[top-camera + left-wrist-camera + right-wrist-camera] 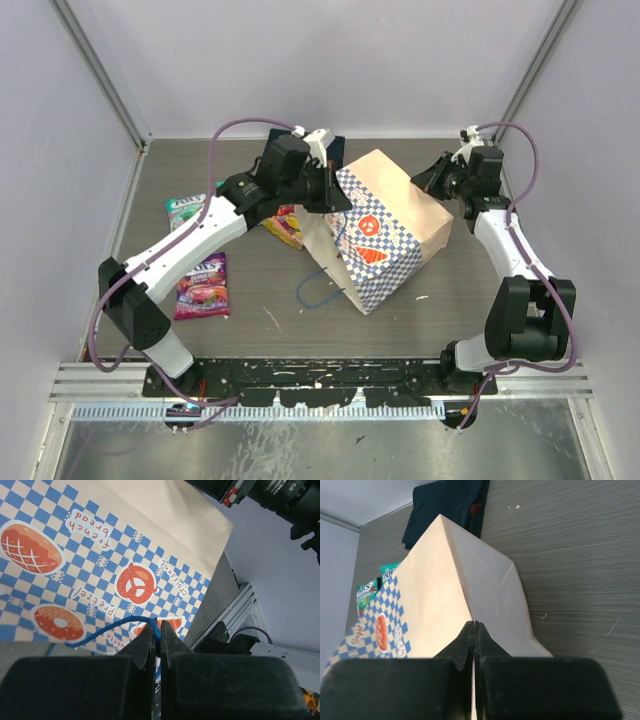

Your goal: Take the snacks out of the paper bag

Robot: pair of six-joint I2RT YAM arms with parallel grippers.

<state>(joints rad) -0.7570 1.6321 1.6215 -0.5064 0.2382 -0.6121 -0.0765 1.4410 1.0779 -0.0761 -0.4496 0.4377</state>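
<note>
The paper bag (385, 225), blue-and-white checkered with a plain tan bottom, is held up tipped on its side above the table by both grippers. My left gripper (156, 627) is shut on a thin blue cord handle (100, 631) at the bag's mouth end (335, 195). My right gripper (475, 625) is shut on a fold at the bag's tan bottom end (445, 580), and it shows in the top view (428, 180). Snacks lie on the table left of the bag: a teal pouch (185, 207), a purple pouch (203, 285) and an orange-yellow one (285, 226). The bag's inside is hidden.
A dark navy folded cloth (447, 507) lies behind the bag near the back wall. A second blue cord handle (315, 290) trails on the table in front of the bag. Grey walls close in the left, back and right sides.
</note>
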